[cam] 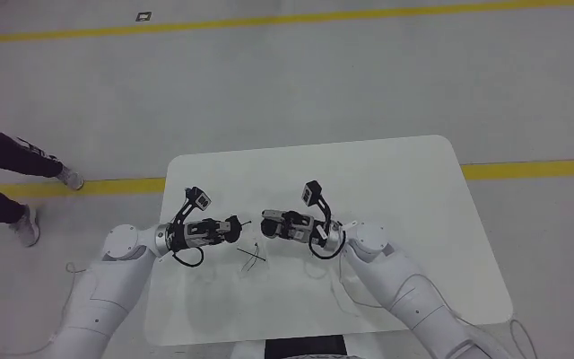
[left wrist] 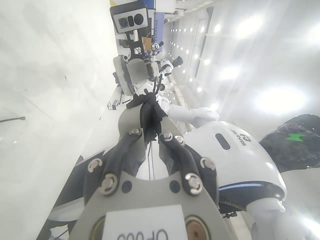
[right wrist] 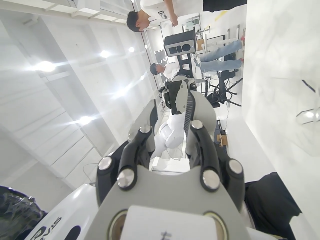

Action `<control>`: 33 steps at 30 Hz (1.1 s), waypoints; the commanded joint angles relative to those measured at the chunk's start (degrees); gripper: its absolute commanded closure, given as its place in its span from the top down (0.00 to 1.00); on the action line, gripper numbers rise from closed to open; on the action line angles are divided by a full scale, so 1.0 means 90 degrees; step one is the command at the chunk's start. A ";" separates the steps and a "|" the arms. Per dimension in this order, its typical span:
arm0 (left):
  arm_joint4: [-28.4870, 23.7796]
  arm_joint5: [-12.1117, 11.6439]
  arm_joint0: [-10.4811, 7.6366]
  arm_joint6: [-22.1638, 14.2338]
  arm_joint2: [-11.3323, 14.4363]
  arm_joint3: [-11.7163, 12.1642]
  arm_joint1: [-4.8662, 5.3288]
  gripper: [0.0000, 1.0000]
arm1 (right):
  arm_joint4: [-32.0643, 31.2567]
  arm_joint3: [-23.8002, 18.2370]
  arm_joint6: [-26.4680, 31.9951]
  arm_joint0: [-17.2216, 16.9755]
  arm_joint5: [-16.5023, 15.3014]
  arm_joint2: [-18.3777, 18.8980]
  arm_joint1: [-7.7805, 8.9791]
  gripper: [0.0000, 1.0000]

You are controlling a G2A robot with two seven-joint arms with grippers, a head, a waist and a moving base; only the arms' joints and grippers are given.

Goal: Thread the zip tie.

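Pinching the zip tie [cam: 240, 221], left gripper [left wrist: 148, 111] is closed; right gripper [right wrist: 175, 103] gapes.

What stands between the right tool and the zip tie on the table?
Nothing visible does. The zip tie lies on the white table close to the right tool, on the robot's side of it. The left tool is on the other side, off that path.

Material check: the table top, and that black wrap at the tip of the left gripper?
Table: looks like smooth white laminate or painted board, low sheen with soft glare; can't tell which. Black wrap at the tip of the left gripper: seems cloth or fabric tape, matte, with frayed, ragged edges.
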 commanded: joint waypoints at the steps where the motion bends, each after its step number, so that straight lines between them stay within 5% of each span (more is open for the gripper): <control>1: 0.0000 0.0000 0.0000 0.0000 0.0000 0.0000 0.0000 0.00 | 0.0007 -0.0008 0.0034 0.0010 -0.0003 -0.0034 -0.0003 0.58; 14: 0.0000 0.0000 0.0000 0.0000 0.0000 0.0000 0.0000 0.00 | 0.0196 0.0159 0.0088 0.0232 -0.0083 -0.0334 -0.0096 0.27; 33: 0.0000 0.0000 0.0000 0.0000 0.0000 0.0000 0.0000 0.00 | 0.0289 0.0323 0.0122 0.0438 -0.0098 -0.0524 -0.0164 0.15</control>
